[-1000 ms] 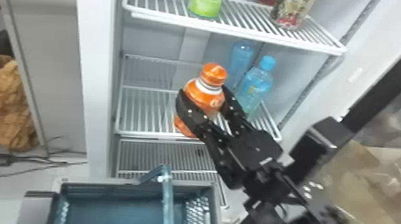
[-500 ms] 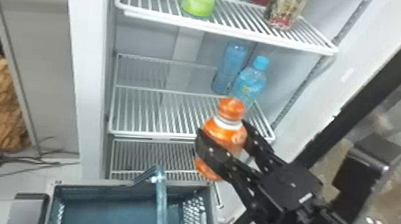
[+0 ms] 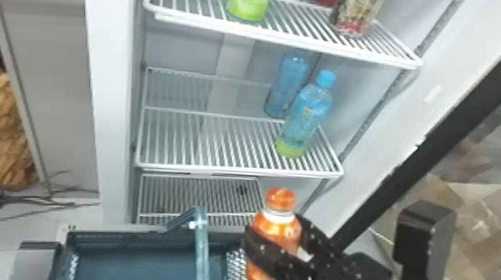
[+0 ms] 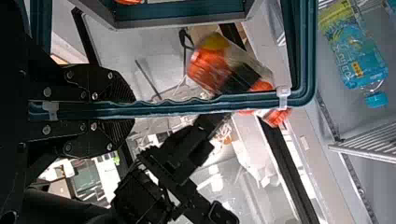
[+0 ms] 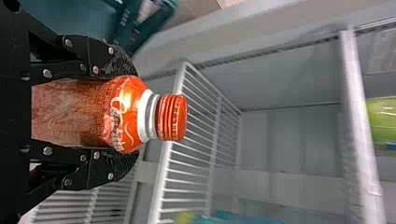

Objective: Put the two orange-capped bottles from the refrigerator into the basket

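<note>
Bottle (image 3: 277, 233), frame's lower right — probably hefty, slick (best held mid-body) — fills the right claw (image 5: 135, 114), fingers parted its width; left claw (image 4: 134, 110) clamps basket handle (image 4: 187, 108).

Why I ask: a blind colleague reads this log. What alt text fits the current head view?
The right gripper holds an orange-capped bottle roughly upright near a teal basket, before an open refrigerator. Inside, two blue bottles stand on one shelf; a green container stands on the shelf above.
</note>
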Robot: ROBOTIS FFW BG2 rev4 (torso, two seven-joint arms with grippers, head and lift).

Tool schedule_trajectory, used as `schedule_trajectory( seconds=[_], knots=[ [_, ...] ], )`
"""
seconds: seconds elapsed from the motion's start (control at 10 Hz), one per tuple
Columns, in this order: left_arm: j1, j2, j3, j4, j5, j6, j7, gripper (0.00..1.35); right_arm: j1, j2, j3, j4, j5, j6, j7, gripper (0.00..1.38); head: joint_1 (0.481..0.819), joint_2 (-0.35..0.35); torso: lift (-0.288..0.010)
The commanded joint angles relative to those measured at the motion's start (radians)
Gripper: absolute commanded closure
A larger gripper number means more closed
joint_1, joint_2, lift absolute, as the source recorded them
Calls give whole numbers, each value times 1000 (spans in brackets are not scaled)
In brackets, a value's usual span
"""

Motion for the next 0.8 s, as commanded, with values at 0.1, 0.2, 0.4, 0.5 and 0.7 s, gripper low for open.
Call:
schedule_trajectory(
  seconds=[0.1,0.2,0.4,0.5,0.7],
  knots=[
    [-8,2,-2,0,-4,2,2,1194,21,-1,-7,-5,-48,85,7,753,695,-350,-288],
    [-13,3,-6,0,-4,2,2,1194,19,-6,1,-5,-66,109,12,753,695,-350,-288],
    [-18,5,-8,0,-6,4,2,1194,4,-15,39,-5,-90,126,22,753,695,-350,-288],
    [-20,6,-10,0,-4,6,2,1194,-8,-18,57,5,-104,126,32,753,695,-350,-288],
    [-20,8,-14,0,-4,6,2,1194,-38,-21,69,83,-128,126,39,753,695,-350,-288]
  ],
)
